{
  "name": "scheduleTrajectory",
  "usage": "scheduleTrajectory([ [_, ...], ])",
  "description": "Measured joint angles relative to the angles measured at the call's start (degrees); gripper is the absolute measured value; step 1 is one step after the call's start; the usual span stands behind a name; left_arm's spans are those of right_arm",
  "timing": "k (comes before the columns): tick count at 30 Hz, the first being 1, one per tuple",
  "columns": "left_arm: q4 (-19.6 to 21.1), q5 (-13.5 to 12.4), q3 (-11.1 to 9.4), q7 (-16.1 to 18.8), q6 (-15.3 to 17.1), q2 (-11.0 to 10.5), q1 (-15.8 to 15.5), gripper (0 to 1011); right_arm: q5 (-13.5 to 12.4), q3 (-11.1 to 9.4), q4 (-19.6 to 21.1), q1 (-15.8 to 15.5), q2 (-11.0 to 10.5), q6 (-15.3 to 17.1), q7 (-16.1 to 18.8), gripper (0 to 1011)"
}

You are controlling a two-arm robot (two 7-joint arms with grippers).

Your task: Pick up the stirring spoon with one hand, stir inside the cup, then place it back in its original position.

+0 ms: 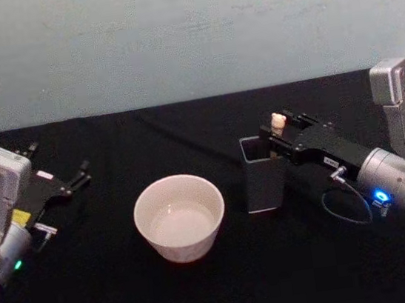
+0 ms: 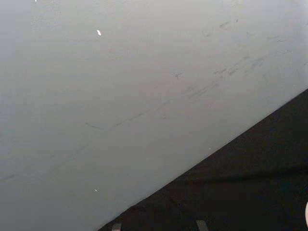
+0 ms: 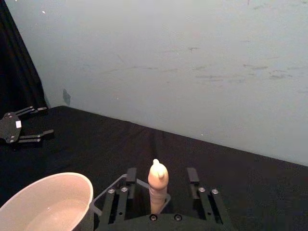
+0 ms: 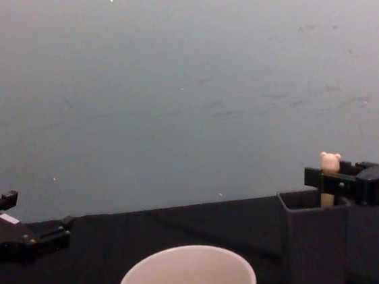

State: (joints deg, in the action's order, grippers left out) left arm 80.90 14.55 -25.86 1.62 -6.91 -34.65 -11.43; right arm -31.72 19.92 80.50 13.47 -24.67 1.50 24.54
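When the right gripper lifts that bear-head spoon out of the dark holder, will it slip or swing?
Probably stiff: the stirring spoon stands upright in the holder without bending. Its rounded, smooth-looking handle could slip once the right gripper closes its jaws, now apart on either side. It looks slim, so likely light.

A matt black cloth, faintly creased, covers the table [image 1: 207, 300]. The cup [image 1: 180, 216] is smooth cream-white with a soft sheen, whether ceramic or plastic is unclear. At its 3 o'clock, the holder [image 1: 264, 184] looks like matt dark-grey plastic. The stirring spoon [image 4: 330, 162] shows a smooth, matt beige handle. The right gripper [image 3: 161, 172] and left gripper [image 1: 58, 161] are matt black with small bright screws. The wall [image 1: 172, 36] is pale, matt and scuffed.
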Motion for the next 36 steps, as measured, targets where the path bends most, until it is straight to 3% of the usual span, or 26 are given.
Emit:
scheduleTrajectory([
  [15,0.0,0.0,0.0,0.0,0.0,0.0,0.0,1001,-0.1,0.0,0.0,0.0,0.0,0.0,0.0,203],
  [36,0.0,0.0,0.0,0.0,0.0,0.0,0.0,1001,-0.1,-0.1,0.0,0.0,0.0,0.1,0.1,189],
])
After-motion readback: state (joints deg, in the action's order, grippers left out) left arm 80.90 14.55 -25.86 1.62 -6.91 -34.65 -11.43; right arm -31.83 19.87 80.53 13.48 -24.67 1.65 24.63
